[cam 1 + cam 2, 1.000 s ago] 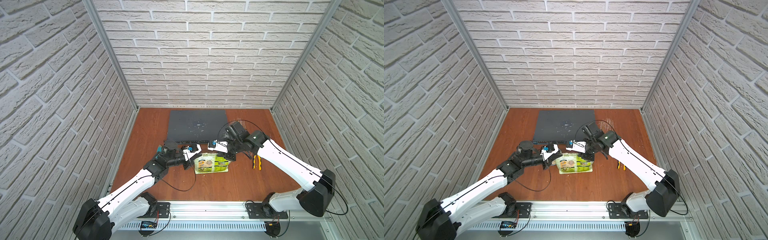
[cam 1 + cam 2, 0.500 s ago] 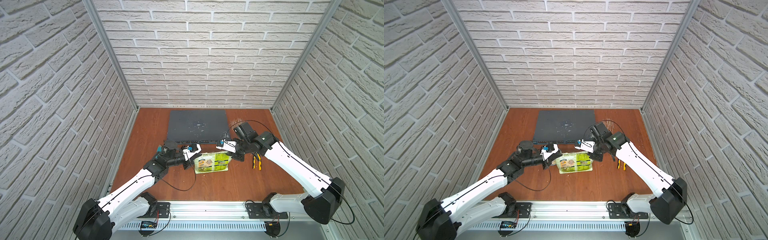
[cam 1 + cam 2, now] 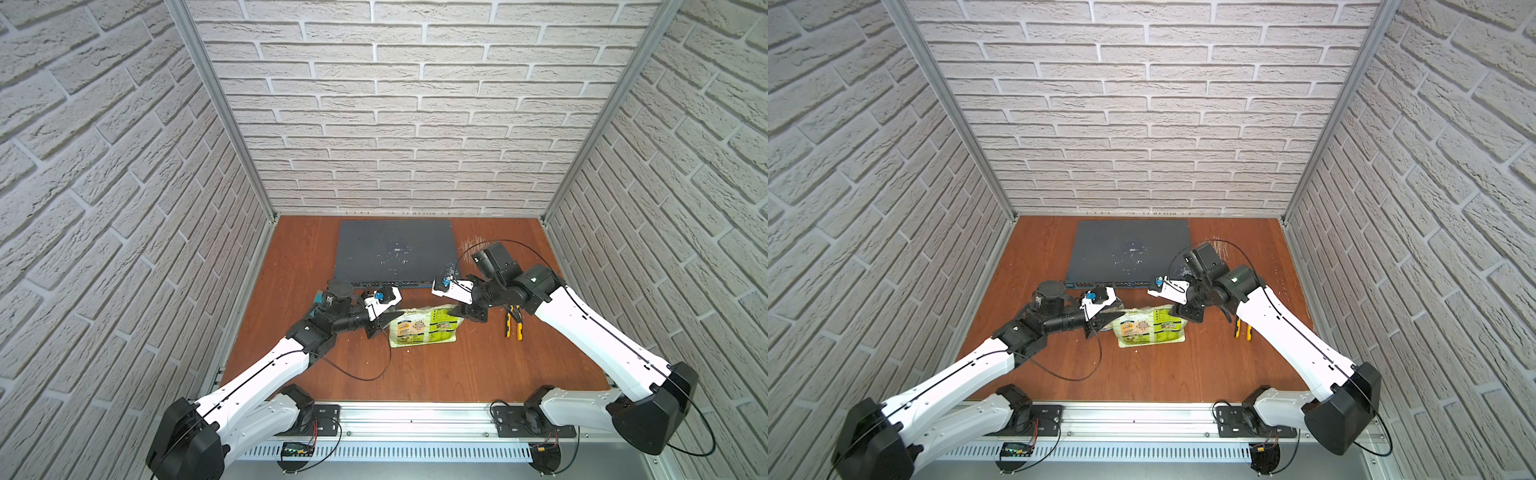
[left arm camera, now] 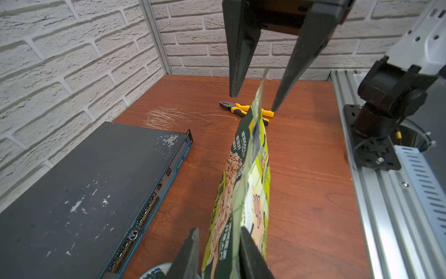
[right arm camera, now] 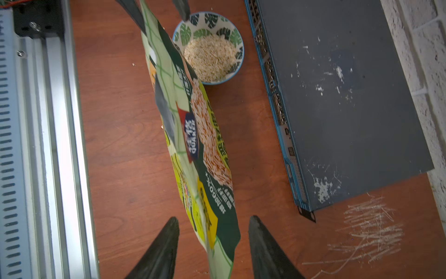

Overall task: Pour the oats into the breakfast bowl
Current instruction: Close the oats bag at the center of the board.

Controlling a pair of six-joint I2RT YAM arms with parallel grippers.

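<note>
— Oats, where?
— In the bowl. Their pouch is up on edge just beside the bowl.
— And the pincers?
— Both are open: left pincer straddles the pouch end nearest the bowl, right pincer straddles the end farthest from the bowl.

The pouch is light green with dark green panels, yellow patches and a red-and-blue logo (lettering white). Beside the pouch, the bowl is white with dark green leaves and a bluish rim; the oats in it are beige. Near the pouch, the pliers are yellow and black.
</note>
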